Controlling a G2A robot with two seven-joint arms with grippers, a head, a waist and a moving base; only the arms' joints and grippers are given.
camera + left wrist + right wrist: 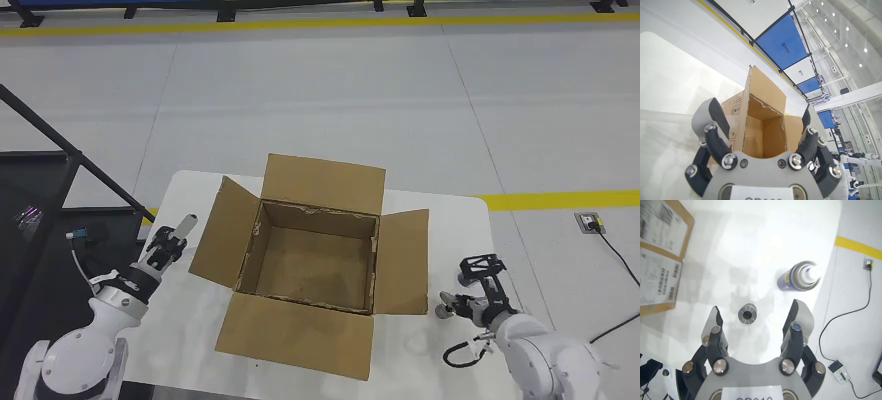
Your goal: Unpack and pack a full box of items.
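Brown cardboard box [310,268]: flaps open, middle of white table [455,232], looked empty.
Right gripper [755,305]: gaped wide, held nothing, hung over small grey metal sleeve [747,316].
Left gripper [762,106]: gaped wide too, empty, faced box.
Blue spray can [797,279]: close by, so probably worth centring on sleeve before squeezing.

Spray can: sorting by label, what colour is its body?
The spray can is dark blue with a yellow patch, best seen in the right wrist view.

Pale floor [330,90] crossed by yellow tape lines [560,200].
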